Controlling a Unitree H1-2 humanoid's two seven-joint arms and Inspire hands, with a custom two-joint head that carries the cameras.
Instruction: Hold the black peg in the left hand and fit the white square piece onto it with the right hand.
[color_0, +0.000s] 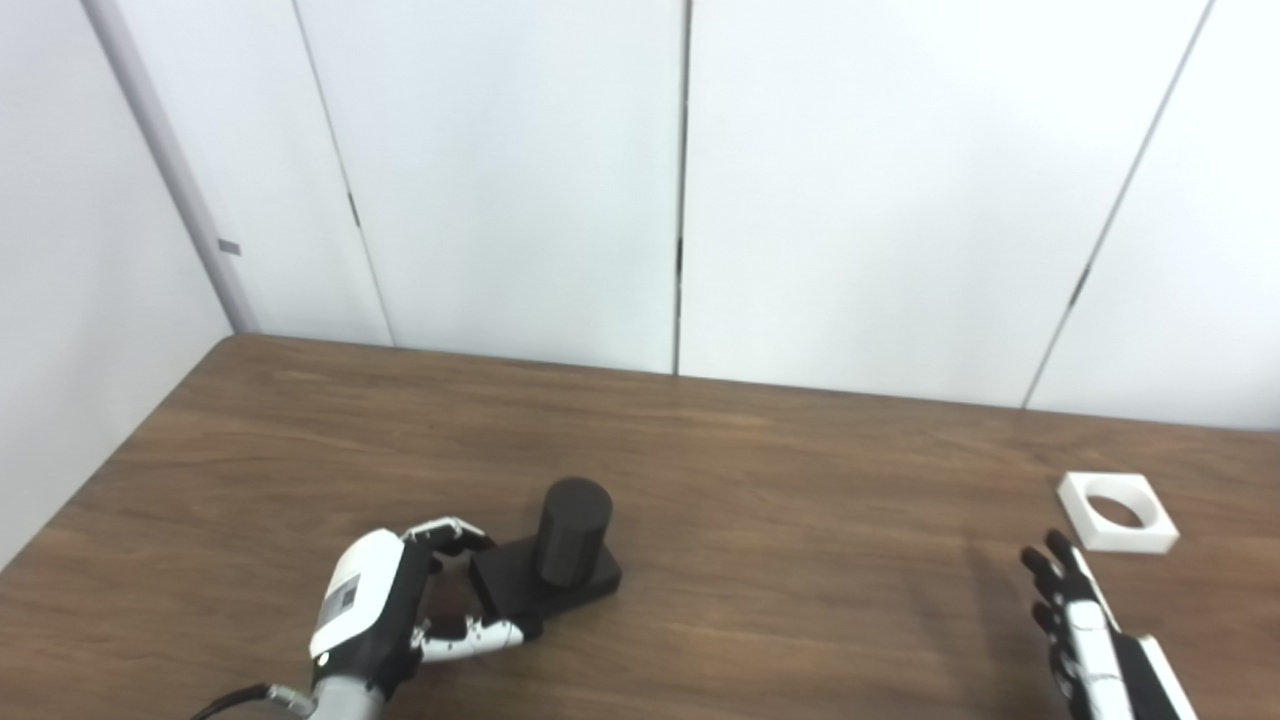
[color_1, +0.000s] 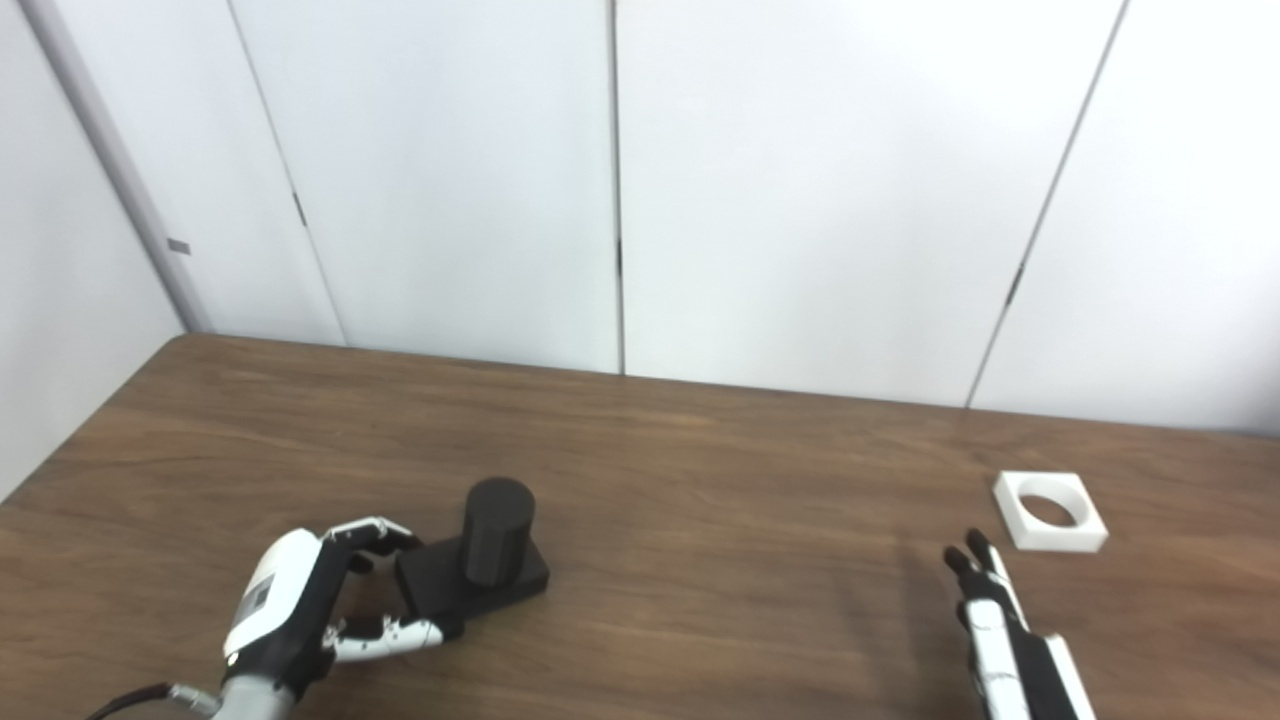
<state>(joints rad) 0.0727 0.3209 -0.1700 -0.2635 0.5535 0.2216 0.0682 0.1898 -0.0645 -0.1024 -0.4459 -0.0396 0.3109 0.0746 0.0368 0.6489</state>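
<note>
The black peg (color_0: 572, 540) is a short upright cylinder on a flat black square base, standing on the wooden table (color_0: 760, 470) left of centre. My left hand (color_0: 385, 610) sits just left of that base, open, its fingers and thumb curled around the base's left corner; whether they touch it I cannot tell. The white square piece (color_0: 1117, 511), with a round hole through it, lies flat at the right of the table. My right hand (color_0: 1085, 625) hovers open in front of and a little left of it, fingers stretched toward it, holding nothing.
White wall panels rise behind the table's far edge. The table's left edge runs diagonally at the far left. A dark cable (color_0: 235, 700) trails from the left wrist.
</note>
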